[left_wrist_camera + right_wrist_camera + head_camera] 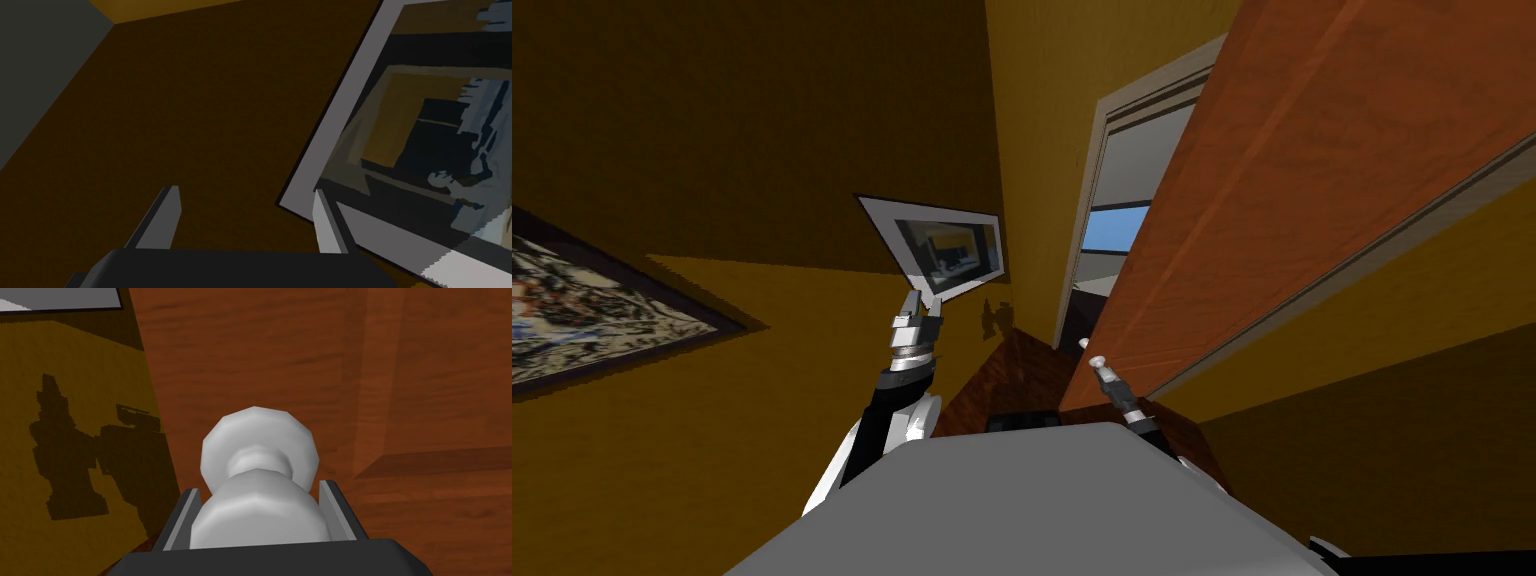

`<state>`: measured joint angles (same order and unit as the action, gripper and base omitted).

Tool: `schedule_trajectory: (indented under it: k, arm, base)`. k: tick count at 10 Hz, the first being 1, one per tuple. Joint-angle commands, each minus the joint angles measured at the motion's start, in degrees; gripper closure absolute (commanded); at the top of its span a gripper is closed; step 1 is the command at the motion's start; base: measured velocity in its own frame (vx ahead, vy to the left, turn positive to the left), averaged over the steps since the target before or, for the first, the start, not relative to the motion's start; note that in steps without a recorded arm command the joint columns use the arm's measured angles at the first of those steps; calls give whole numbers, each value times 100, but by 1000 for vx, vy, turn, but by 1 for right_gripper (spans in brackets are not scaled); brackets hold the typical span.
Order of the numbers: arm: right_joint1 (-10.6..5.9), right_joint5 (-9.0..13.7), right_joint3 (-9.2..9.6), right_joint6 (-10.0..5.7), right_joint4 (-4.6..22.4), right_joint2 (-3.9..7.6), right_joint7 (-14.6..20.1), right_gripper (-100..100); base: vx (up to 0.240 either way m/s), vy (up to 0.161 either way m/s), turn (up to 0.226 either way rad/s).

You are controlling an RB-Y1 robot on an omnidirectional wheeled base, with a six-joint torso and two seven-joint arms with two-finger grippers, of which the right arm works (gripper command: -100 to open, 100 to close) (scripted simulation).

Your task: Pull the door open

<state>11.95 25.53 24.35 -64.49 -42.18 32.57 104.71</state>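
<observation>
the door (1292, 180) is reddish-brown, with a wood grain, and it fills the right side of the head view. it stands partly open: between its far edge and the pale door frame (1102, 130) there is a gap, and through the gap shows a light room with a blue patch. the white door knob (257, 453) sits on the near face of the door, close to the door's edge beside the yellow wall (75, 388).

the right gripper (260, 488) reaches forward to this knob. its two fingers (335, 508) are closed on the round part of the knob, one on each side, and both touch it. the knob's narrow neck and its wider base plate are just beyond the fingertips, against the door. a dark shadow (75, 453) lies on the yellow wall beside the door.

the left gripper (924, 305) is raised on the left, well apart from the door, and its fingers (167, 215) are spread open and hold nothing.
</observation>
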Motion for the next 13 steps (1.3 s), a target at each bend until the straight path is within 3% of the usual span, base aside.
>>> schedule_trajectory:
  k: [1, 10, 13]
  arm:
    - [3, -18, 28, -91, 67, 18, 44, 100]
    - [19, -116, 182, -598, 438, 120, 291, 100]
    - [20, -137, 219, -645, 503, 119, 315, 100]
  base:
    - [-154, -56, 183]
    - [-217, -79, 164]
    - [-142, -35, 90]
